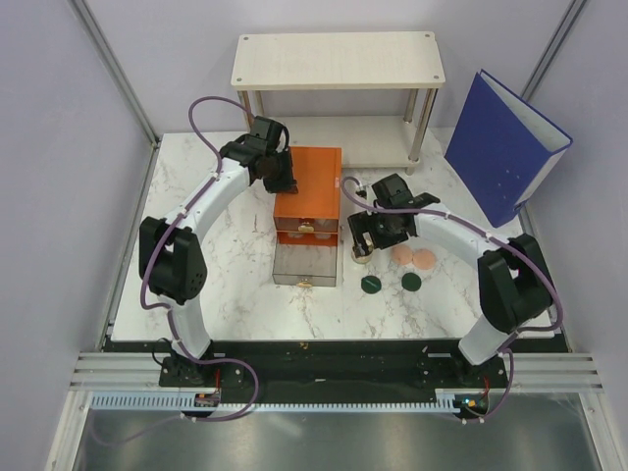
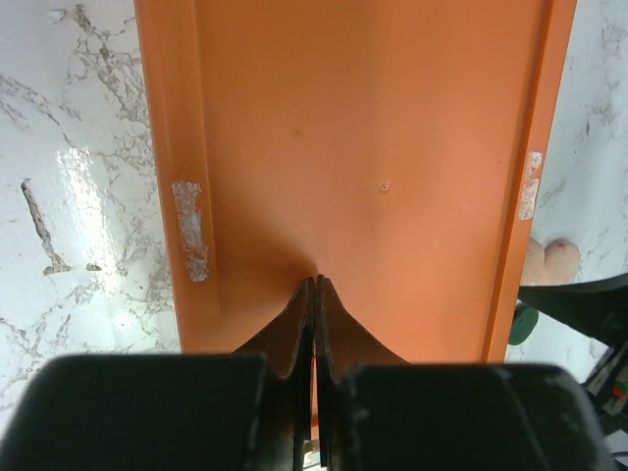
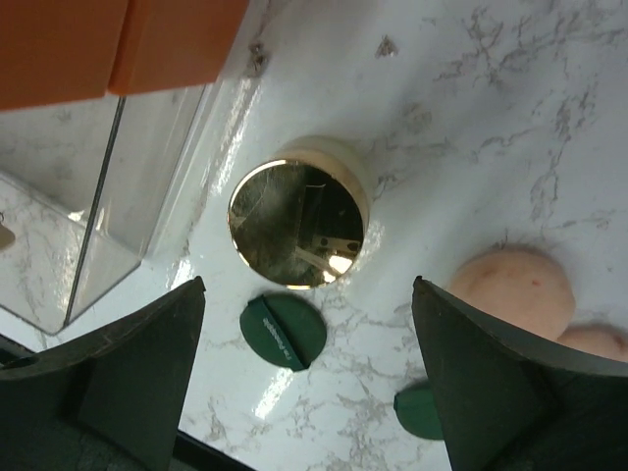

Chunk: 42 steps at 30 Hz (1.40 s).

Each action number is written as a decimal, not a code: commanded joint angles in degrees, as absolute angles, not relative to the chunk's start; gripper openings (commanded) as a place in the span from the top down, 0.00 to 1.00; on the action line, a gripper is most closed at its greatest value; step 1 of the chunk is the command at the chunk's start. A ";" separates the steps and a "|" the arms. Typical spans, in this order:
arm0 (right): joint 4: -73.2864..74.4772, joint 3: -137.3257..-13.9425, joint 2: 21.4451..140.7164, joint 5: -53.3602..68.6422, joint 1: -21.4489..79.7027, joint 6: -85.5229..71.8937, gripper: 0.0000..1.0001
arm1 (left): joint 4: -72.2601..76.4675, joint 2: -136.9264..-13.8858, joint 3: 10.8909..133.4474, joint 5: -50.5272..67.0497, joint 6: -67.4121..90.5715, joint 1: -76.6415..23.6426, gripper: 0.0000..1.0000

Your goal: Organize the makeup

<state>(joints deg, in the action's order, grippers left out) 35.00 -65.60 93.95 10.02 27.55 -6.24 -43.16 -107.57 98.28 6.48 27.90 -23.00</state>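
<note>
Orange drawer box (image 1: 307, 182) bears your left end effector (image 2: 315, 287), closed tight on nothing and resting on its top, likely to steady it. Your right end effector (image 3: 306, 294) hangs spread wide, empty, over the gold compact (image 3: 297, 224) on the worktop (image 1: 235, 275) beside the pulled-out drawer (image 1: 305, 265).

Left end effector (image 2: 315, 283) closed, right end effector (image 3: 309, 294) spread.

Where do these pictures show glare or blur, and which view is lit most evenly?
Top external: the most even light, soft shadows, no blur. Left wrist: a white glare patch on the marble table at the left. Right wrist: the gold compact mirrors bright spots, and the table beside it shines.
</note>
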 commanded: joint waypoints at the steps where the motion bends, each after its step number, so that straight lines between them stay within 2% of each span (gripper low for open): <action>1: 27.34 -65.91 96.68 9.58 28.04 -8.88 0.07 | -42.98 -107.84 100.02 7.47 25.49 -23.12 0.98; 8: 25.49 -68.29 102.73 9.50 28.30 -9.75 0.07 | -42.98 -107.67 99.67 7.03 25.66 -23.12 0.98; 11: 25.22 -68.47 104.32 8.53 28.39 -10.11 0.12 | -42.98 -107.67 99.75 6.94 25.66 -23.12 0.98; 12: 25.31 -68.81 104.67 8.18 28.39 -10.37 0.21 | -42.98 -107.67 99.84 6.86 25.66 -23.12 0.98; 14: 25.40 -68.99 105.46 6.87 28.39 -11.24 0.32 | -42.98 -107.67 99.76 6.94 25.66 -23.12 0.98; 15: 25.40 -68.73 105.47 5.99 28.48 -11.95 0.53 | -42.98 -107.58 99.67 6.86 25.66 -23.12 0.98; 16: 25.49 -68.64 105.56 4.67 28.39 -12.56 0.65 | -42.98 -107.58 99.67 6.94 25.66 -23.12 0.98; 18: 25.49 -68.29 105.29 2.12 28.39 -13.53 0.77 | -42.89 -107.58 99.58 6.94 25.58 -23.12 0.98; 23: 26.63 -68.20 101.97 -0.95 28.39 -13.10 0.94 | -43.07 -108.02 99.67 7.12 25.23 -23.03 0.98; 26: 27.86 -68.38 98.37 -1.06 28.48 -11.52 0.99 | -43.07 -108.11 99.84 7.38 25.31 -23.03 0.98; 33: 30.49 -70.92 91.15 -0.17 31.46 -6.77 1.00 | -42.98 -108.72 99.93 7.47 25.31 -23.03 0.98; 42: 30.15 -72.07 89.12 12.21 39.11 -5.18 1.00 | -42.98 -109.69 100.28 7.73 25.75 -23.03 0.98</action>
<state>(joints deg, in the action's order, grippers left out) 31.29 -69.97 90.54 5.34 36.27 -6.70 -43.11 -107.90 98.54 6.70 27.57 -23.00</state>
